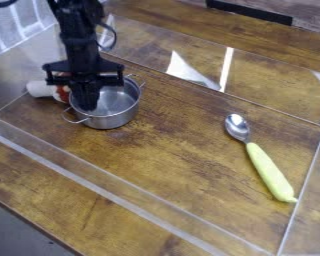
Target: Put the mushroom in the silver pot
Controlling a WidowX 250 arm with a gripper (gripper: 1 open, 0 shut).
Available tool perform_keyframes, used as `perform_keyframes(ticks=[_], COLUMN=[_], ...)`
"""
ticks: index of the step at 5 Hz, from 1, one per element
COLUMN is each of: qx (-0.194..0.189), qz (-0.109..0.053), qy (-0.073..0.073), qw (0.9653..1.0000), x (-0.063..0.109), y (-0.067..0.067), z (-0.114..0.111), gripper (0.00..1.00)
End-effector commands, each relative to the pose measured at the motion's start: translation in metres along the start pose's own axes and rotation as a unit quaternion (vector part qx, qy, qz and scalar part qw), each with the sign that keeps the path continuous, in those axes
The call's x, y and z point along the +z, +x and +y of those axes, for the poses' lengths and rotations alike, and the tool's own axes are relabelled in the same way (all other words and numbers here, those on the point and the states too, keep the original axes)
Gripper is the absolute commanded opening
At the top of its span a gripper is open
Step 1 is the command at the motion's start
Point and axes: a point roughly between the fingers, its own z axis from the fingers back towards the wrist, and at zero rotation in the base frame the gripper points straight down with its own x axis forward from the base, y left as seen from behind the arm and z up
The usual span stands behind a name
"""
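Note:
The silver pot (113, 115) stands on the wooden table at the left. The mushroom (41, 90) lies on the table just left of the pot; its cream stem shows, and its cap is mostly hidden behind the arm. My gripper (85, 98) hangs straight down over the left part of the pot's opening. Its black fingers are pressed together and I see nothing between them. It is beside the mushroom, not on it.
A silver spoon (258, 154) with a yellow-green handle lies at the right. A low clear plastic wall (109, 195) fences the work area along the front and sides. A tiled wall stands at the far left.

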Motion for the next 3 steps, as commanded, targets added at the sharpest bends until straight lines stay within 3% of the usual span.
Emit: perform_keyframes(ticks=[1,2,3], qx=[-0.041,-0.042,-0.026], qz=[-0.036,-0.028,-0.026], qy=[-0.017,-0.017,-0.014], qw=[0.9984,0.9986,0.9992], x=[0.037,0.055,0.076], y=[0.014,0.012,0.009], z=[0.007,0.003,-0.002], gripper=[1.0,0.0,0.0])
